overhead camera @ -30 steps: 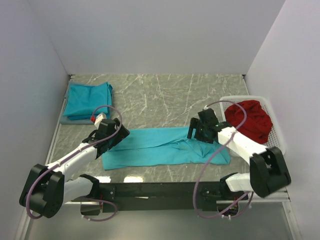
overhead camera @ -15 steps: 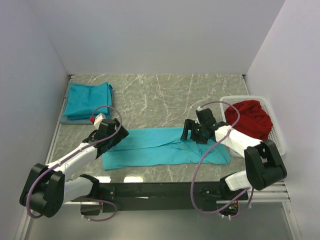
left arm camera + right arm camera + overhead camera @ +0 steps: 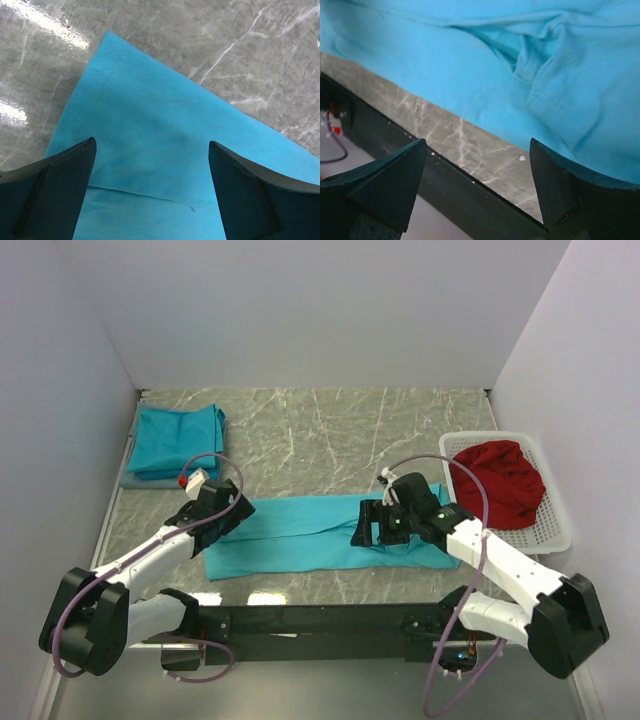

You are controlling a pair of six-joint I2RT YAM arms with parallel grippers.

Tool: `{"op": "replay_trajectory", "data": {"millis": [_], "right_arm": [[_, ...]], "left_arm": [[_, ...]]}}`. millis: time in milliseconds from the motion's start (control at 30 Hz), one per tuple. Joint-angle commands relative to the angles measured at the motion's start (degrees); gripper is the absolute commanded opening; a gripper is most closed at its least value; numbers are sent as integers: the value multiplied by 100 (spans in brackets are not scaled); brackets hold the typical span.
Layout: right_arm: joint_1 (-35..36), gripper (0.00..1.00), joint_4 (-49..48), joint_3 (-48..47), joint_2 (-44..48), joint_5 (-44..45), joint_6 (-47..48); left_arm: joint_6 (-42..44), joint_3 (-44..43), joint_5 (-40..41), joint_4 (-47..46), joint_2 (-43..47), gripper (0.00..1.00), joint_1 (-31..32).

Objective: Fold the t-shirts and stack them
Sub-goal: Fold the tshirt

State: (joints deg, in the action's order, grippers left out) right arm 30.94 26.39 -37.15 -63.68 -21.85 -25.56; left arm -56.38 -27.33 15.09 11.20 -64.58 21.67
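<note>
A turquoise t-shirt (image 3: 300, 532) lies folded into a long strip across the near middle of the table. It fills much of the left wrist view (image 3: 165, 150) and the top of the right wrist view (image 3: 470, 55), where it is wrinkled. A second turquoise t-shirt (image 3: 178, 440) lies folded at the back left. My left gripper (image 3: 222, 512) is open and empty just over the strip's left end (image 3: 151, 150). My right gripper (image 3: 368, 528) is open and empty over the strip's right part, near its front edge (image 3: 477, 150).
A white basket (image 3: 556, 530) at the right holds a crumpled red cloth (image 3: 500, 480). The grey marble table (image 3: 330, 440) ends in a dark front rail (image 3: 470, 200) close below the right gripper. White walls stand on three sides.
My right arm has swung left and nearer along the strip, from its right end towards the middle. The shirt's right end lies flatter. The left arm has barely moved.
</note>
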Motion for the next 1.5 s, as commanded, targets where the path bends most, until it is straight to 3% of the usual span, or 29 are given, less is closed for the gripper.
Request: {"op": "replay_trajectory", "data": {"millis": [0,233,400,567,733,867,1167,1467], "right_arm": [[0,90,270,-21,479,767,-27],[-562,91,-247,-188,15,1551,-475],[-1142,91,-21,5,-540,1779,-669],[-1187,91,893,383,249,2658,-1231],[-1187,91,1202,735,1295,2439,-1557],[-1195,91,904,551,1253,2282,-1443],[-1310,92,-494,86,-758,2247,-1584],[-1310,92,-592,-1195,-2876,2062,-1057]], "left_arm": [[101,0,161,5,147,99,-14],[83,61,117,-12,138,99,-14],[57,123,178,66,182,99,-31],[48,158,213,154,279,100,-58],[39,79,231,224,384,99,-66],[197,-105,91,207,384,100,-67],[487,-150,-1157,-619,473,99,-58],[830,-141,-1228,-391,-213,99,-58]]}}
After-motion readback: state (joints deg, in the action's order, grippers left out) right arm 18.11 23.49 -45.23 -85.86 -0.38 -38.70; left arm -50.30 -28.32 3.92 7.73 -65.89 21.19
